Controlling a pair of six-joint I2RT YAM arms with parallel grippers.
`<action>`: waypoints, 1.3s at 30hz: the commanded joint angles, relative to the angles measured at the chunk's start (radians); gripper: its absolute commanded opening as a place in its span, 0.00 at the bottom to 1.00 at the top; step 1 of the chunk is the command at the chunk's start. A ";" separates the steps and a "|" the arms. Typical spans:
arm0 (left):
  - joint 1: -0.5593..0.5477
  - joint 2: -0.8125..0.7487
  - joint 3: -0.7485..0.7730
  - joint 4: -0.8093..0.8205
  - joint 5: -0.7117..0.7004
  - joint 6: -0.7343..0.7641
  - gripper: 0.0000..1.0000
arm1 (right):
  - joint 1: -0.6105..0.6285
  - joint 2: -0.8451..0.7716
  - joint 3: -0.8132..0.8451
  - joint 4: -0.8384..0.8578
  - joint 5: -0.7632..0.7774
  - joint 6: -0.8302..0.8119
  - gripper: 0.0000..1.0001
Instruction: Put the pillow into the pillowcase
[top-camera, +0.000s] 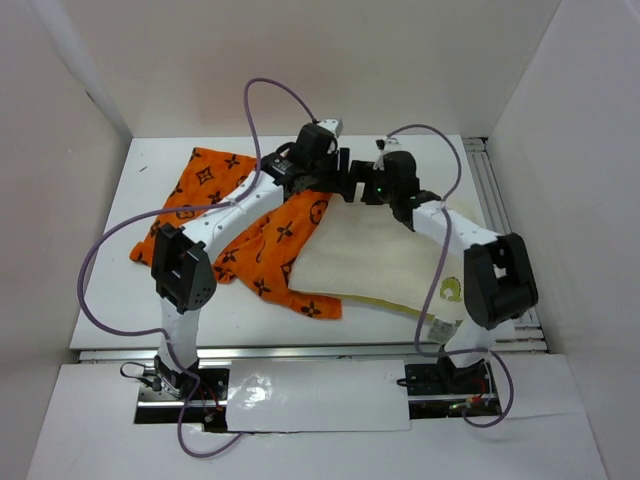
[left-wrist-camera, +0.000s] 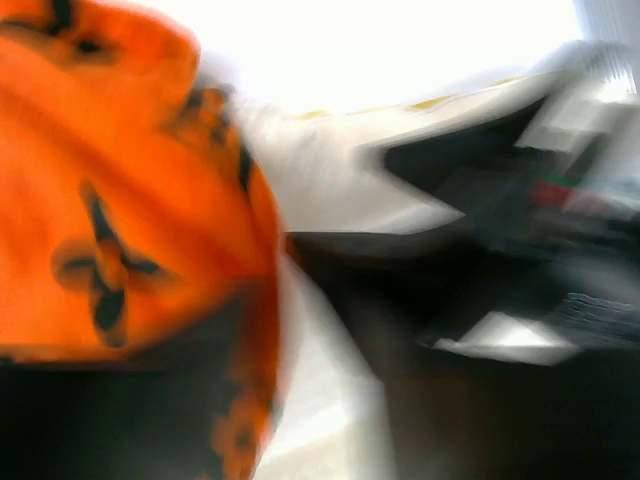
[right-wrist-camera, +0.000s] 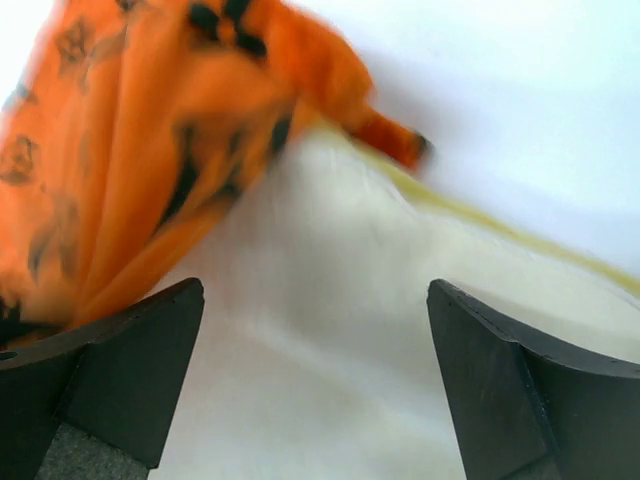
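The orange pillowcase (top-camera: 212, 190) with dark motifs lies crumpled at the left of the table, and its right part covers the left end of the cream-white pillow (top-camera: 375, 255). Both grippers meet at the pillow's far left corner. My left gripper (top-camera: 335, 180) sits at the cloth's edge. In its blurred wrist view, orange pillowcase (left-wrist-camera: 100, 200) and white pillow (left-wrist-camera: 330, 170) fill the space at my left gripper (left-wrist-camera: 305, 420). My right gripper (right-wrist-camera: 315, 370) stands open just above the pillow (right-wrist-camera: 330, 330), nothing between its fingers (right-wrist-camera: 130, 370). Pillowcase (right-wrist-camera: 150, 130) hangs at its left.
White walls close in the table (top-camera: 150, 300) on three sides. A metal rail (top-camera: 490, 190) runs along the right edge. Purple cables (top-camera: 270, 90) loop above both arms. The right arm's elbow (top-camera: 498, 280) hangs over the pillow's near right corner.
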 joint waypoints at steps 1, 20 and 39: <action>-0.001 -0.015 0.079 -0.114 -0.002 -0.008 0.89 | -0.015 -0.216 0.049 -0.237 0.005 -0.123 1.00; -0.185 -0.770 -0.903 -0.179 -0.274 -0.358 1.00 | 0.414 -0.573 -0.250 -0.498 0.174 -0.296 1.00; -0.173 -0.556 -0.971 -0.004 -0.293 -0.363 0.65 | 0.498 -0.325 -0.307 -0.244 0.254 -0.372 0.78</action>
